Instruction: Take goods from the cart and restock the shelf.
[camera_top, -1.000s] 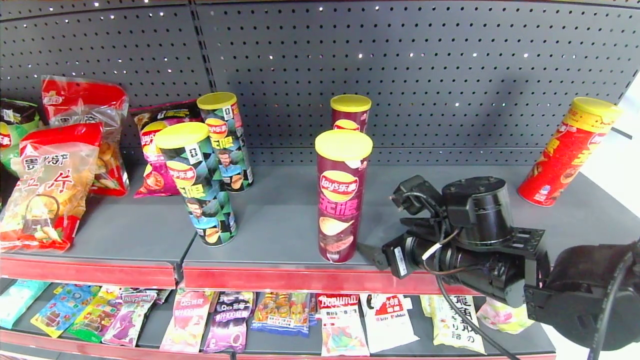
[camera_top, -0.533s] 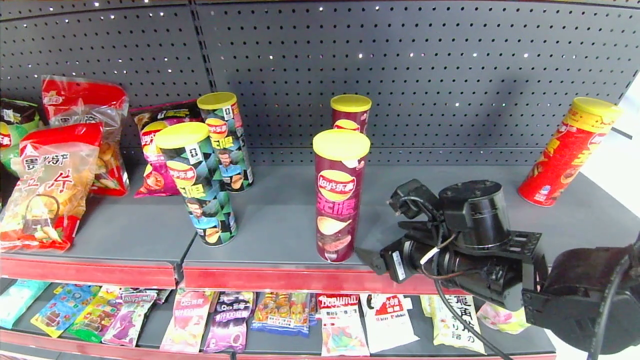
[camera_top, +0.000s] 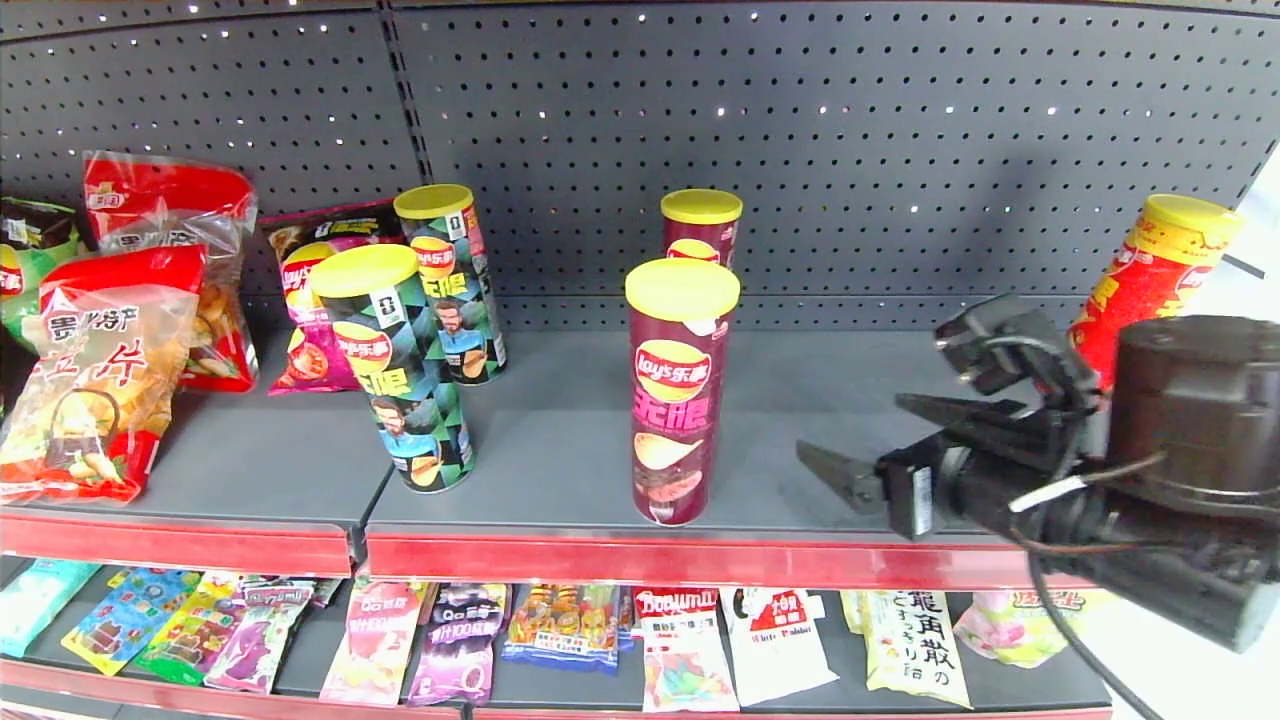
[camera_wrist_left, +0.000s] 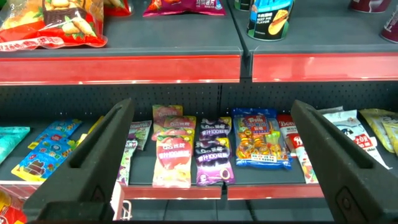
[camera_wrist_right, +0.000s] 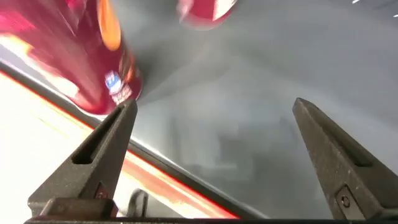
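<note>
Claw (camera_top: 850, 432) on R arm wide open (nr maroon can (camera_top: 680, 400), apart).

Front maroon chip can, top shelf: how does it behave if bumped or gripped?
The front maroon can is tall and narrow on a small base, so a side bump high up probably tips it. It stands close to the shelf's red front lip, so it could fall off. Smooth round wall: likely rolls once down.

The right arm (camera_top: 1190, 420) was black: cylindrical housing, looped cables (camera_top: 1065, 615), white label (camera_top: 915, 497), tapered dark fingers (camera_top: 838, 477).
</note>
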